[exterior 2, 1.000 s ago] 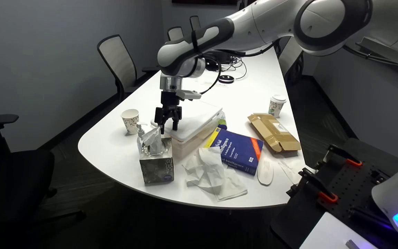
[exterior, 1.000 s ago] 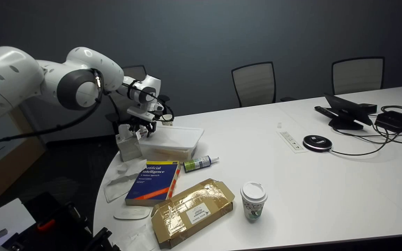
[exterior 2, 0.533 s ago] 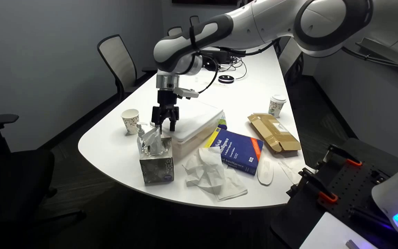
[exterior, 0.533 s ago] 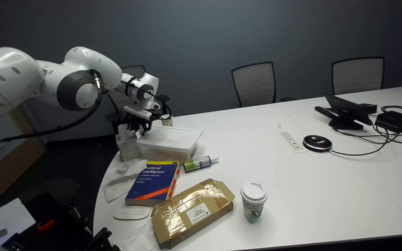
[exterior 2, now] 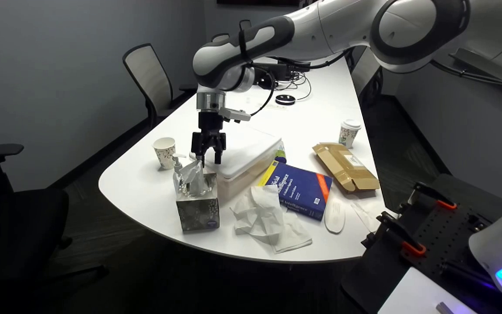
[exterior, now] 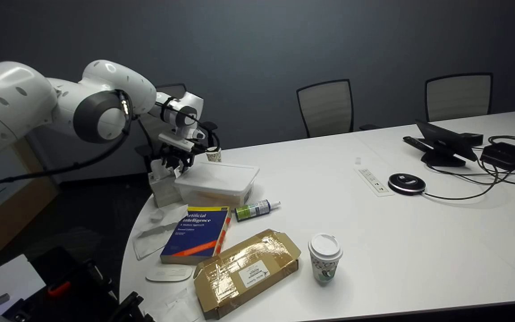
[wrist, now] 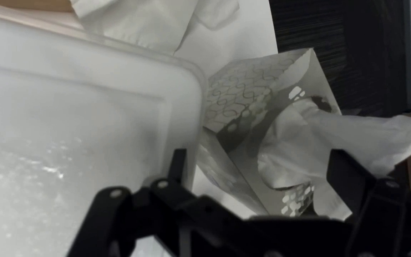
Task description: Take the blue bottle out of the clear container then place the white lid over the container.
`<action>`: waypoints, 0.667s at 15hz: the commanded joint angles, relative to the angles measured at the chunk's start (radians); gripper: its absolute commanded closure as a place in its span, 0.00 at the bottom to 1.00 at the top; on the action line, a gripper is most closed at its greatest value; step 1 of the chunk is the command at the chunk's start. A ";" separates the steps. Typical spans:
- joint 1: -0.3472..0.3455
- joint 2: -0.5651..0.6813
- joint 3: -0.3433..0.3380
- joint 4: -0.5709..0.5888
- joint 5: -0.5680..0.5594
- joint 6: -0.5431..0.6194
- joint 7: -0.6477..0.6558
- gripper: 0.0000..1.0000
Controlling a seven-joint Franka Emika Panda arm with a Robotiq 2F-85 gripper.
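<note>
Shifted toward the tissue box, the downward-pointing gripper gapes wide, empty.

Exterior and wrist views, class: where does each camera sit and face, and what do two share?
An exterior view: raised beside the table, facing the wall beyond; arm shows.
An exterior view: raised by the table's rounded end, facing lengthwise; arm and gripper show.
Wrist view: on the arm, facing down at white lid; fingers show.
Both exterior views share the book.
</note>
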 commanded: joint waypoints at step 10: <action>0.053 -0.227 -0.191 -0.014 -0.157 -0.104 0.467 0.00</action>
